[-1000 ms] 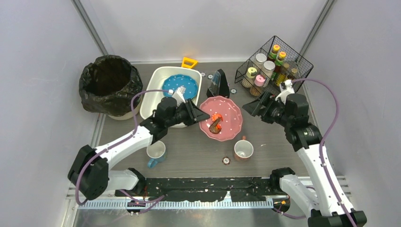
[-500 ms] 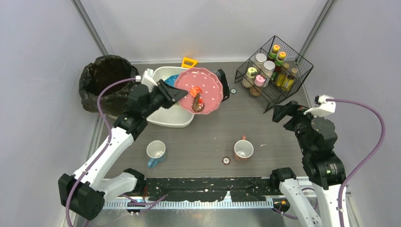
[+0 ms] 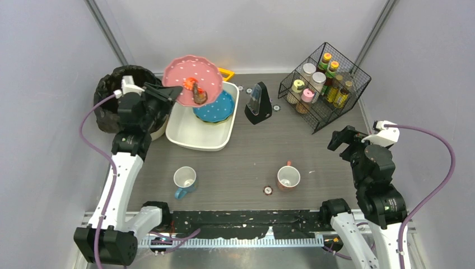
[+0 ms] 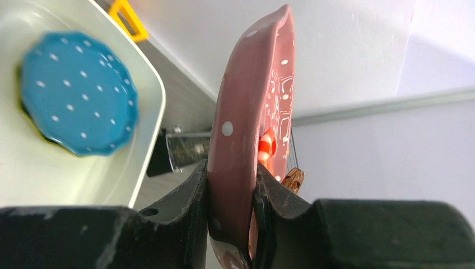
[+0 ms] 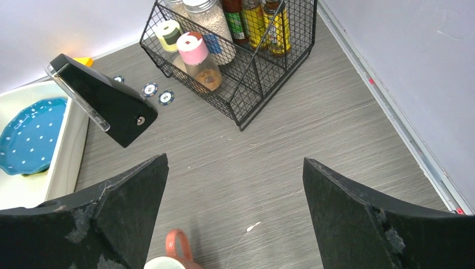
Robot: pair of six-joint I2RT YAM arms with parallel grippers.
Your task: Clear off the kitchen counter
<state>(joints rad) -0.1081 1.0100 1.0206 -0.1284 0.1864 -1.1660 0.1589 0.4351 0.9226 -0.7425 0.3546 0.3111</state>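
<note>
Near bin, left pincer clamps pink plate, right pincer released; blue plate in tub; blue-handled mug, orange mug uncleared on desk.

The kitchen counter bears a tub, blue mug, orange mug and wire rack.

The right pincer has its two black fingers spread wide apart at the lower corners, with bare grey wood-grain desk between them. Beyond it, a black wire basket holds jars and bottles, with a pink-lidded jar at its front. To the left stands a black wedge, then a white tub holding a blue dotted plate. An orange mug handle shows at the bottom edge.
</note>
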